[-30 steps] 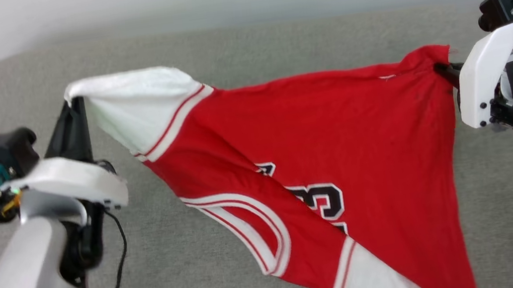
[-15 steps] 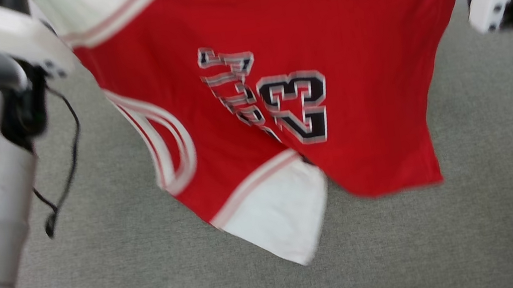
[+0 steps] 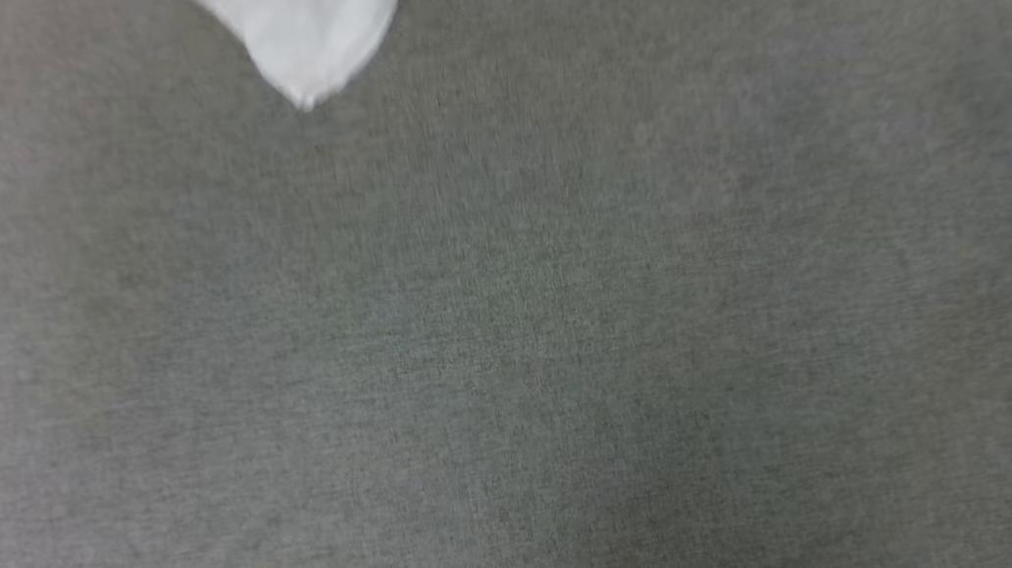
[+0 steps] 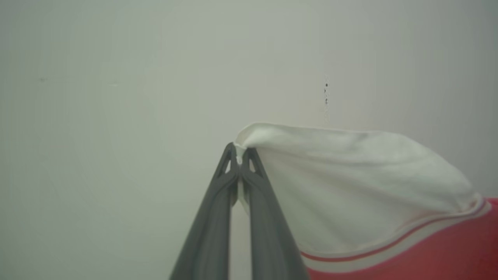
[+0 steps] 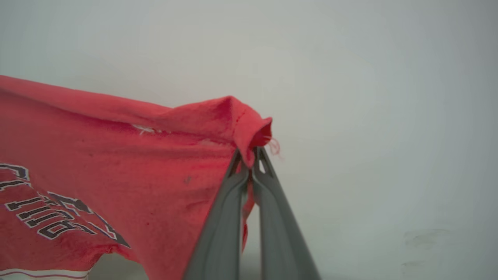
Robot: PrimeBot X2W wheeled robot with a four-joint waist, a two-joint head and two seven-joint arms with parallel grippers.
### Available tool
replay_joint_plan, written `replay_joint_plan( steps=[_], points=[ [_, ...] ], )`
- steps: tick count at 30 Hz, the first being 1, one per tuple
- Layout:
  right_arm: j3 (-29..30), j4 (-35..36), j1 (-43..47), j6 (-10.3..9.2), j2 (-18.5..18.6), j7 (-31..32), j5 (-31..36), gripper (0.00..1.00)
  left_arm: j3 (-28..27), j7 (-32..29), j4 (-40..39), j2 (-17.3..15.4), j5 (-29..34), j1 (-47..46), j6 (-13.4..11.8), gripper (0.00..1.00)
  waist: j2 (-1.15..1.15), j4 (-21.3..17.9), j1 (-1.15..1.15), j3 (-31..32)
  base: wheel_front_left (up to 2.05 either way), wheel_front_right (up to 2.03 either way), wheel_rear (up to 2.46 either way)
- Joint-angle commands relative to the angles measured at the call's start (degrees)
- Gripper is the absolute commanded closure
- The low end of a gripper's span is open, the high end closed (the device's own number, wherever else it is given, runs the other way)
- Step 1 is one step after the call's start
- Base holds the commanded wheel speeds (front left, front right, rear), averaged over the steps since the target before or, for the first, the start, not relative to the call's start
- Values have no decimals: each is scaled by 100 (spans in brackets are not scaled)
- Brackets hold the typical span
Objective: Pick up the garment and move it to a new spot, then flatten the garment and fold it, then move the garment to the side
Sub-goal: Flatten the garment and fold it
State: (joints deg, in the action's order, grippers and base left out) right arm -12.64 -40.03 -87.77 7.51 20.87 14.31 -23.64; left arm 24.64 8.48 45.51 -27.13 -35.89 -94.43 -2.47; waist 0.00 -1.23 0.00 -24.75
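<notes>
Carry step: left gripper (image 4: 239,149) and right gripper (image 5: 249,155) pinch the garment (image 4: 350,186) (sleeve, red corner), seemingly above the grey surface (image 3: 512,323); next, lower it flat.

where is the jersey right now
The garment hangs stretched between the grippers: the left gripper pinches a white sleeve, the right gripper a red corner. In the head view its white tip dangles top left, above the grey surface.

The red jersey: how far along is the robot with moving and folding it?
Done: the garment is picked up, hanging between the left gripper, shut on a white sleeve, and the right gripper, shut on a red corner. In hand: holding it up over the grey surface. Left: laying it down, flattening, folding, moving it aside.
</notes>
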Motion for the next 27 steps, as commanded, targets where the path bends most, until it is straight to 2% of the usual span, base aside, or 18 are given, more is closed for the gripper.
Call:
replay_joint_plan(
  steps=[1, 7, 13, 20, 27],
  points=[
    [9, -45, -98, -4, 26, -33, 15, 100, -14, 26, 46, -11, 14, -94, 34, 100, 0, 46, 0, -459, 0, 0, 0],
    [-47, -281, -763, -4, 14, -272, 50, 100, 23, 148, 399, 84, 85, -840, 133, 100, 0, 115, 0, -1003, 0, 0, 0],
    [-278, -685, -1054, -4, -6, -512, -62, 100, 34, 307, 631, 254, 25, -883, 179, 100, 0, 200, 0, -1332, 0, 0, 0],
    [-692, -1209, -784, -4, -109, -936, -234, 100, 1, 397, 987, 410, -170, -459, 315, 100, 0, 241, 0, -1465, 0, 0, 0],
    [-1411, -1207, 23, -4, -141, -1092, -727, 100, -96, 541, 1356, 374, -467, 581, 657, 100, 0, 206, 0, -964, 0, 0, 0]
  ],
)
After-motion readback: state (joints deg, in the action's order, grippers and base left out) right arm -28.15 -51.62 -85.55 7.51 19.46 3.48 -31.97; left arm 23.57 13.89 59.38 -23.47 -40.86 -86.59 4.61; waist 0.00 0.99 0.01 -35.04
